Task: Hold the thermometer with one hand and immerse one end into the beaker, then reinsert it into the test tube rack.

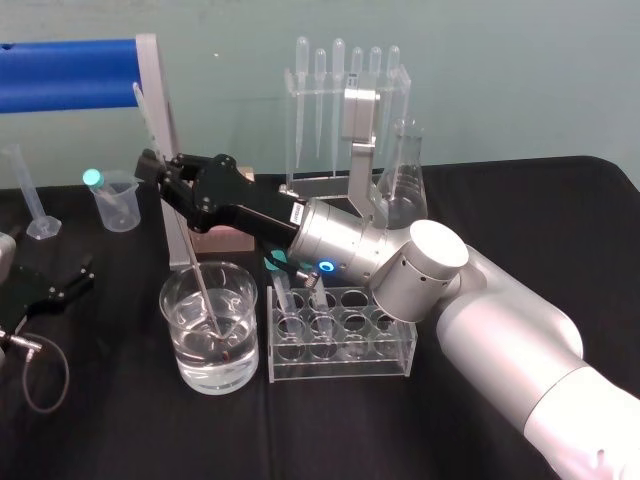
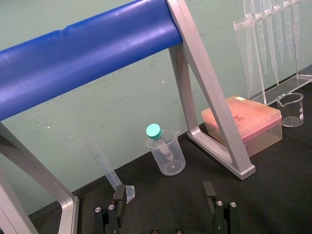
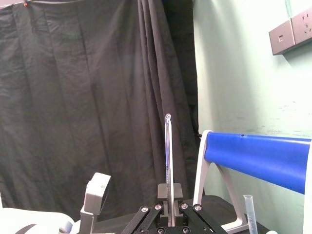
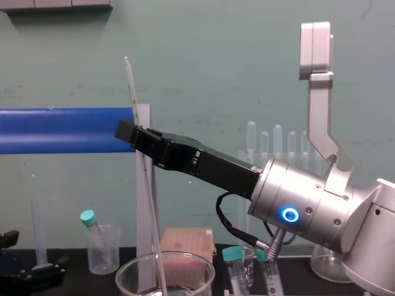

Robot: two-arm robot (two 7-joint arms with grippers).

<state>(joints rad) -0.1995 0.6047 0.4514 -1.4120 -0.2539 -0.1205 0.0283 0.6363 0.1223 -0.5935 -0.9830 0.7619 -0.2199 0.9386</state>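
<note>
The thermometer (image 1: 192, 255) is a long clear rod leaning slightly, its lower end sunk in the water of the wide glass beaker (image 1: 240, 345). My right gripper (image 1: 160, 172) reaches across from the right above the beaker and is shut on the rod's upper part. In the right wrist view the rod (image 3: 167, 156) rises straight from between the closed fingers (image 3: 176, 191). From the chest, the thermometer (image 4: 131, 92) runs through the gripper (image 4: 126, 132) down into the beaker rim (image 4: 133, 268). The clear test tube rack (image 1: 345, 365) stands just right of the beaker. My left gripper (image 1: 70, 280) rests open at the table's left.
A blue bar on a grey frame (image 1: 70, 75) crosses behind the beaker. A small plastic beaker with a teal-capped tube (image 1: 113, 200) and a graduated cylinder (image 1: 25, 190) stand back left. A pipette stand (image 1: 345, 110), a conical flask (image 1: 405, 170) and a pink box (image 2: 243, 122) sit behind.
</note>
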